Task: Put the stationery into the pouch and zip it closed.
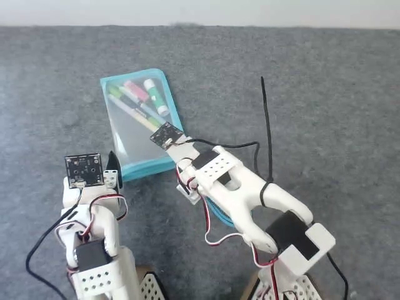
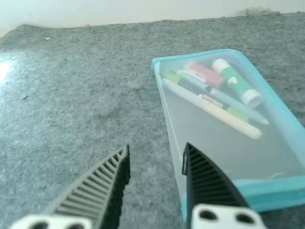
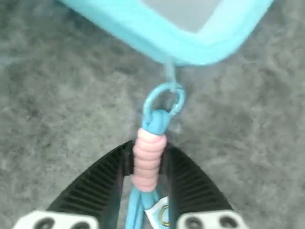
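Gripping the zip pull (image 3: 149, 161)
Right end effector (image 3: 148, 149) pinches it; left end effector (image 2: 156, 151) stands open beside the pouch (image 2: 214, 148).

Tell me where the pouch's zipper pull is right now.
In the right wrist view, the pink zipper pull sits clamped in the right pincer, attached by a ring to the corner of the teal pouch.

Left gripper (image 2: 156, 149) gapes (fingers (image 2: 202, 179) apart); right gripper (image 3: 148, 146) clamps a pull cord (image 3: 157, 119).
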### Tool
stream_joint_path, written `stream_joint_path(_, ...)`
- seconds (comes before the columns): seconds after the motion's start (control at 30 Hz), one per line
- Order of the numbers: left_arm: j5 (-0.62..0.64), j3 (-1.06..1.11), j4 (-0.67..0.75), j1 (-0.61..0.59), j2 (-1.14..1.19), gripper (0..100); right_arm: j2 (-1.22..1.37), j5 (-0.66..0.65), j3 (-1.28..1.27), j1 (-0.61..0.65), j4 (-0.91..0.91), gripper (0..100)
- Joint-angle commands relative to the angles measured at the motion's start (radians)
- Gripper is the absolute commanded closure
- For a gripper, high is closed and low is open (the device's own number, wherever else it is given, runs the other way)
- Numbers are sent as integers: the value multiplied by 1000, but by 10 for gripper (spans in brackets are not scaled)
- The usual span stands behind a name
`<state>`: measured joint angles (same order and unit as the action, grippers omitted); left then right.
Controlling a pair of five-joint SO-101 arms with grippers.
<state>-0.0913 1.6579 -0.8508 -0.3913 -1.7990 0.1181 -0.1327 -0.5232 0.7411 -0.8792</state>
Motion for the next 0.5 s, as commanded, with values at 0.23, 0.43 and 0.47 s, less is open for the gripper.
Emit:
stream_joint_path(0.23,-9,-130,-104,11,-20,826,-292,5,270,-120,-274,992)
stream_joint_path(0.43,-37,-291,-282,137,-14,778,-397,-32,453,-120,-426,992)
stream_joint_path(0.47,-52,-292,-282,164,-14,756,-398,-40,483,-120,-450,992)
